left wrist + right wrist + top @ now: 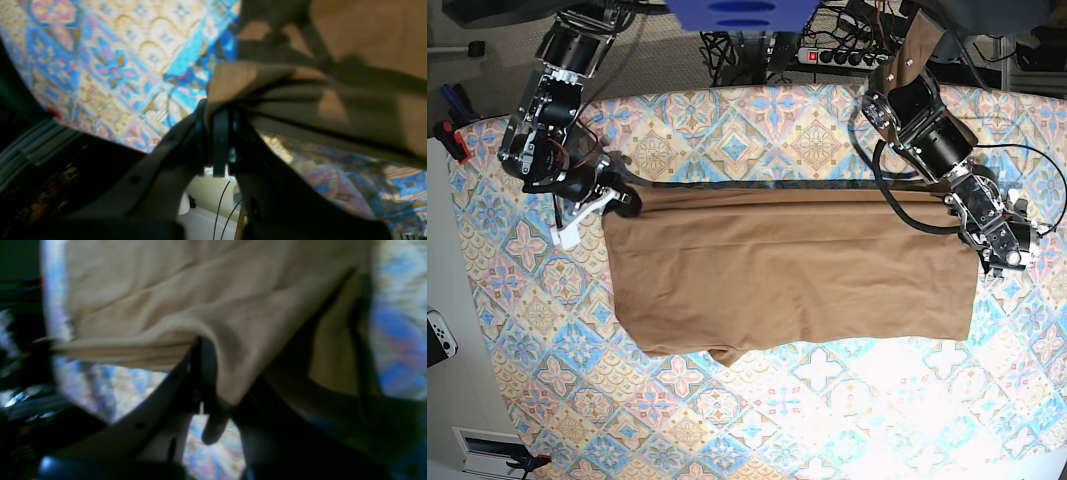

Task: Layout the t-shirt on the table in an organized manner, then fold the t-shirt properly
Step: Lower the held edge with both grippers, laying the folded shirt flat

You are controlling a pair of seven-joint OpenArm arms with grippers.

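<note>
Soft tan t-shirt (792, 280) lies spread wide across the middle of the table (757, 430), whose cloth shows diamond tiles; the left gripper (997, 262) and right gripper (617, 200) each pinch its far corners, jaws pressed together on cloth

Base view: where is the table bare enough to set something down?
Bare table below the t-shirt hem and down its left side. Crowded at both upper shirt corners, clamped by the right gripper and left gripper.
</note>
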